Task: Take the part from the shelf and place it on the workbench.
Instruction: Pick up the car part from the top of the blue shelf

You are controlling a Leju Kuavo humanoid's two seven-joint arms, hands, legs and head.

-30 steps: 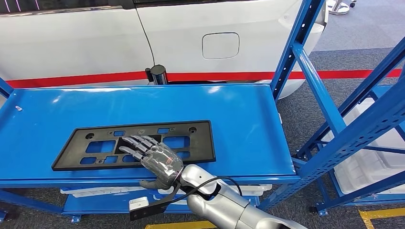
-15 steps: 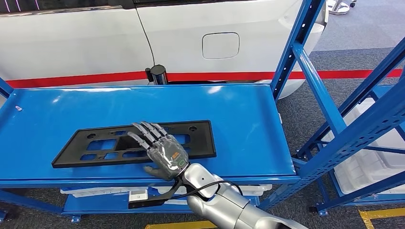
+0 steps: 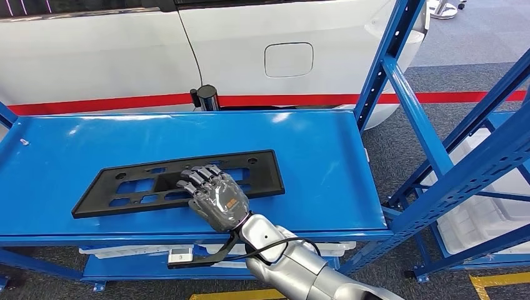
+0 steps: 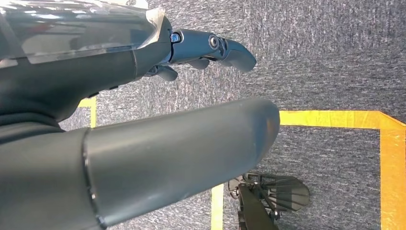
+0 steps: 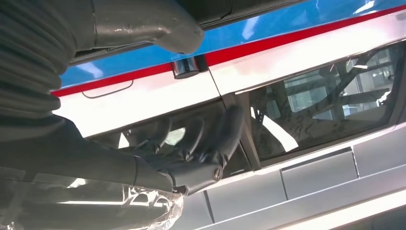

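Note:
The part is a flat black plate with several cut-outs, lying lengthwise on the blue shelf board near its front edge. My right hand is at the middle of the plate's near edge. Its fingers are curled down over the plate's top but do not grip it; the thumb is hidden in the head view. In the right wrist view the right hand has its fingers bent, and the thumb lies close to the dark plate edge. My left hand hangs over grey carpet with straight fingers, holding nothing.
A white car with a red stripe stands right behind the shelf. Blue uprights and braces rise at the shelf's right end. A black post stands at the back edge. White things lie on the lower board.
My right hand's fingers went from flat on the plate to curled over it. The plate shifted away from the front edge, its right end more than its left.

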